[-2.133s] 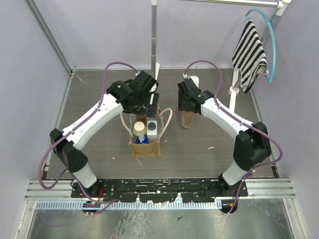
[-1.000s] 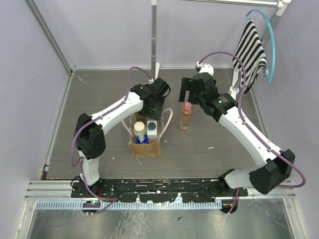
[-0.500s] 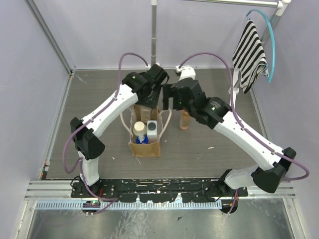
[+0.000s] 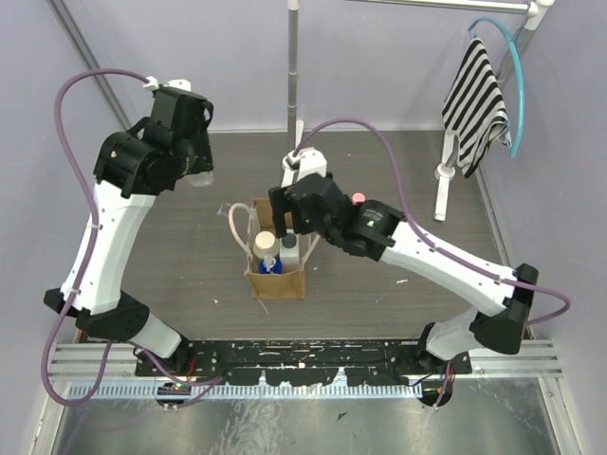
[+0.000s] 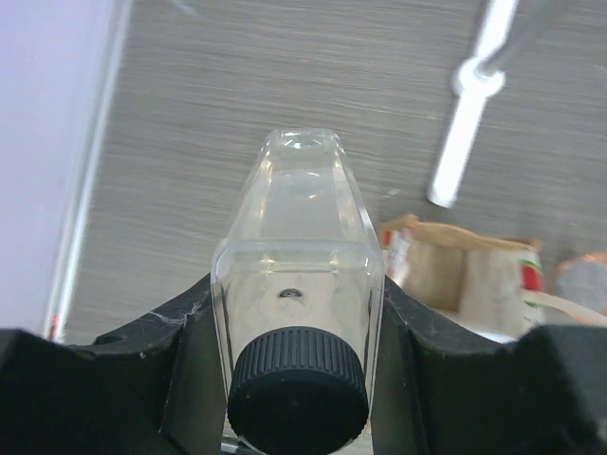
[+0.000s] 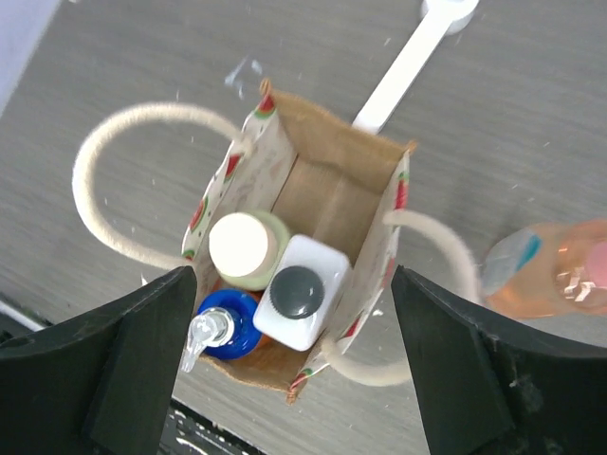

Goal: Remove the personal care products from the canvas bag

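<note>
My left gripper [image 5: 299, 389] is shut on a clear bottle with a dark cap [image 5: 299, 275]. It holds that bottle high over the back left of the table [image 4: 197, 173], away from the canvas bag [image 4: 276, 278]. My right gripper [image 6: 294, 284] hangs open straight above the bag [image 6: 327, 194] with nothing between its fingers. Three personal care products stand inside the bag: a cream-capped bottle [image 6: 242, 248], a white bottle with a grey cap [image 6: 300, 299] and a small blue pump bottle [image 6: 226, 322]. A pink-orange bottle [image 6: 550, 270] stands on the table right of the bag. In the top view my right arm hides all of it but its pink cap [image 4: 358, 199].
A white pole on a flat base [image 4: 295, 123] stands behind the bag. A second white stand [image 4: 442, 175] carries a striped towel [image 4: 474, 95] at the back right. The bag's cream loop handles [image 6: 133, 190] splay out to both sides. Purple walls close in the table.
My left gripper has shut on the clear bottle, lifted it out of the bag and swung up to the back left. My right arm left the pink-orange bottle and moved over the bag.
</note>
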